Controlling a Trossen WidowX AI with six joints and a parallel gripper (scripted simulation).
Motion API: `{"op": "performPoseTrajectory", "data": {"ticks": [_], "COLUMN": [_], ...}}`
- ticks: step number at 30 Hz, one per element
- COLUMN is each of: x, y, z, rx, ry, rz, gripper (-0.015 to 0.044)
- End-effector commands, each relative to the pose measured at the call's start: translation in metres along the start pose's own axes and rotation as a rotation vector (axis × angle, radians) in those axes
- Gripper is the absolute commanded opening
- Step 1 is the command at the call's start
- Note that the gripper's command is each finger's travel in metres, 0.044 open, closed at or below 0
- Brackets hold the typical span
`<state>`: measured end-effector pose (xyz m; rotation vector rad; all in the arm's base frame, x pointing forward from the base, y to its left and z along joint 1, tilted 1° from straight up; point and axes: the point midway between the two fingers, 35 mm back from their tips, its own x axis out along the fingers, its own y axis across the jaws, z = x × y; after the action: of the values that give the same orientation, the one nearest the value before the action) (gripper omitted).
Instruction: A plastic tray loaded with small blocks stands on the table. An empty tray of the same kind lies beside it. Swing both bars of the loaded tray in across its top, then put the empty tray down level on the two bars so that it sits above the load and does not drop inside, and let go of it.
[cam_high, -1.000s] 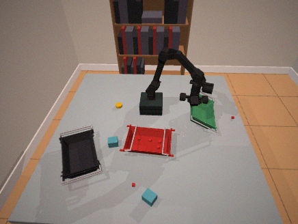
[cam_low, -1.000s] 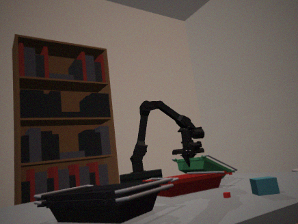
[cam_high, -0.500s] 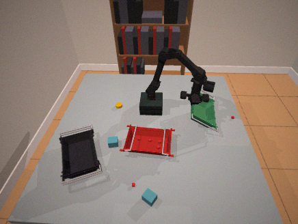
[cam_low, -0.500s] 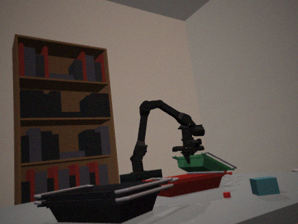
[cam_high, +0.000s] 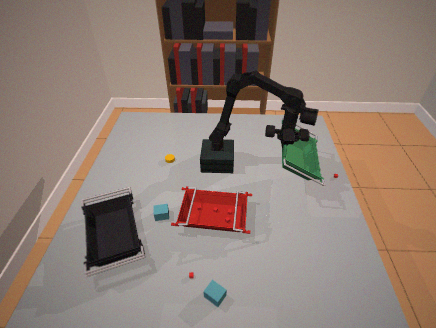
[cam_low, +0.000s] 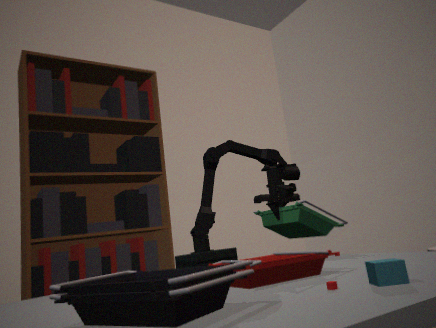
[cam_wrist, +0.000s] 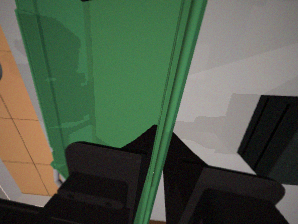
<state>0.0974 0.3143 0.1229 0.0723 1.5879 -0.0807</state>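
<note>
The red tray (cam_high: 212, 193) (cam_low: 290, 273) stands on the table with several small red blocks inside. Its left wire bar (cam_high: 187, 206) and right wire bar (cam_high: 236, 210) lie across its top, near its ends. The empty green tray (cam_high: 303, 156) (cam_low: 295, 223) (cam_wrist: 130, 65) hangs in the air at the right, clear of the table and tilted. My gripper (cam_high: 286, 144) (cam_low: 276, 217) (cam_wrist: 160, 129) is shut on the green tray's side rim, at the side towards the arm's base. The fingertips are partly hidden in the top view.
A black tray (cam_high: 85, 227) (cam_low: 130, 305) stands at the left, its wires out over its ends. A teal block (cam_high: 161, 212) lies between it and the red tray; another teal block (cam_high: 215, 293) (cam_low: 387, 272) lies in front. A yellow disc (cam_high: 170, 158) and two small red cubes lie around.
</note>
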Motion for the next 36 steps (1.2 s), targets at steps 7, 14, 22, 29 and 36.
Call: {"op": "performPoseTrajectory", "data": {"ticks": [7, 14, 22, 29, 36], "x": [-0.014, -0.014, -0.014, -0.014, -0.014], "y": [0.004, 0.004, 0.004, 0.003, -0.004], "z": [0.000, 0.000, 0.000, 0.003, 0.029], "rx": [-0.005, -0.005, -0.005, 0.005, 0.108], "ry": [-0.003, -0.003, -0.003, -0.004, -0.005], "rz": [0.027, 0.027, 0.027, 0.027, 0.027], "gripper": [0.0000, 0.0000, 0.0000, 0.0000, 0.0000]}}
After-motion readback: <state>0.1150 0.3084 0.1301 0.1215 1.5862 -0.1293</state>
